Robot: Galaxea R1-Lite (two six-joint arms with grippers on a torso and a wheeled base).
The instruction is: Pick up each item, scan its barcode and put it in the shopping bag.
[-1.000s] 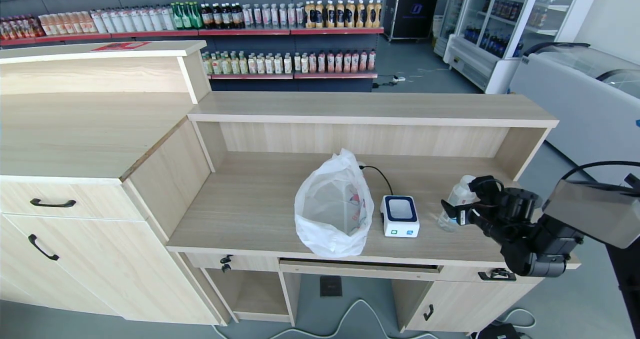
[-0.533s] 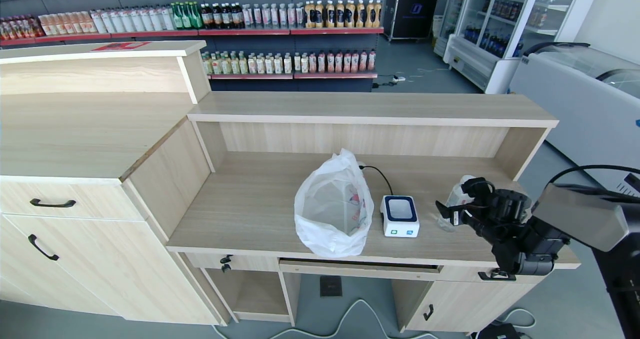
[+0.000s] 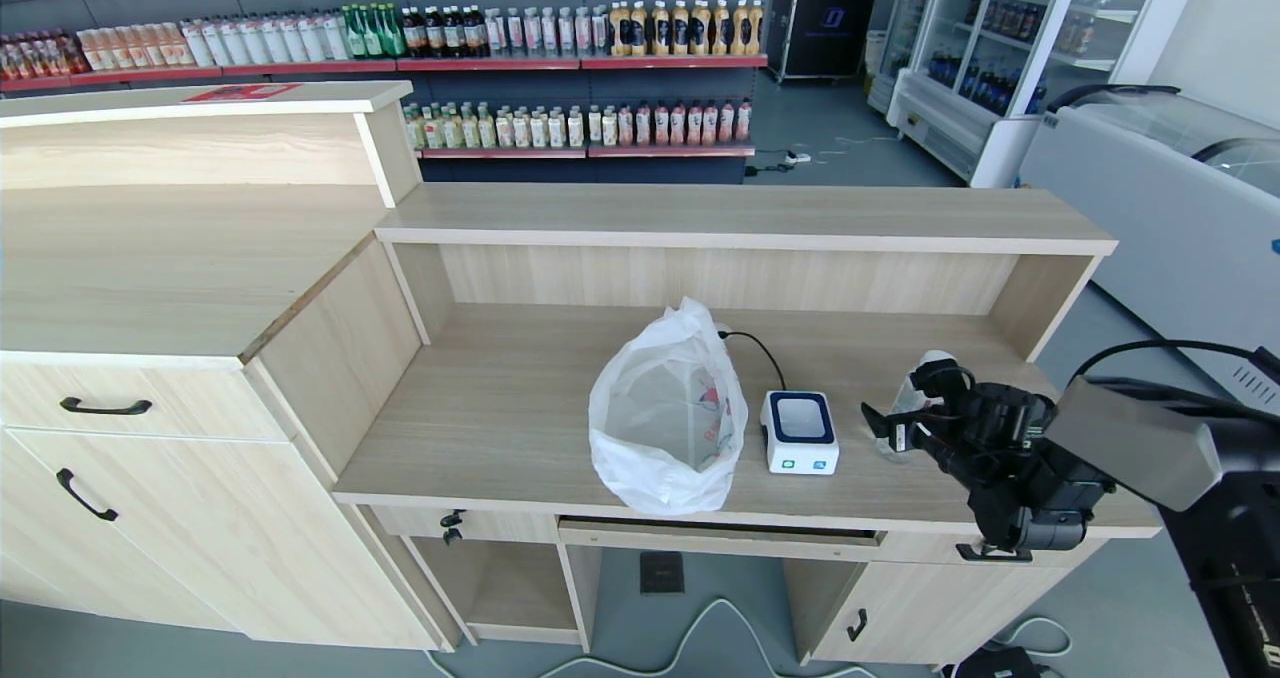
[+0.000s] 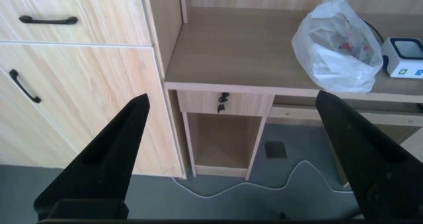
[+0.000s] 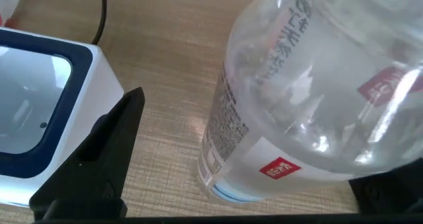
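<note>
Nearest the robot, the left gripper hangs low in front of the cabinets, fingers spread wide with nothing in them, so this one's all on the right arm. The right gripper is over the front right part of the counter, with its fingers spread either side of the bottle. One finger is clearly off the plastic and the other is down near the base, no squeeze that I can see. My take: the step in hand is the grab. I'd centre the bottle between the fingers before closing, pinch around the middle of the body and go gentle, because thin clear plastic like this will probably dent or pop out of a hard grip. Also try not to cover the printed strip, since it has to face the scanner afterwards. I can't make out which bit is the barcode. The bottle stands on its base just right of the scanner, not touching it. It's see-through and round-bodied, with a clear wrap, dark print, a couple of small red squares and a pale cap. Further left, just beside the scanner, the white shopping bag sits with its mouth open, and the scanner's black cable runs off toward the back.
</note>
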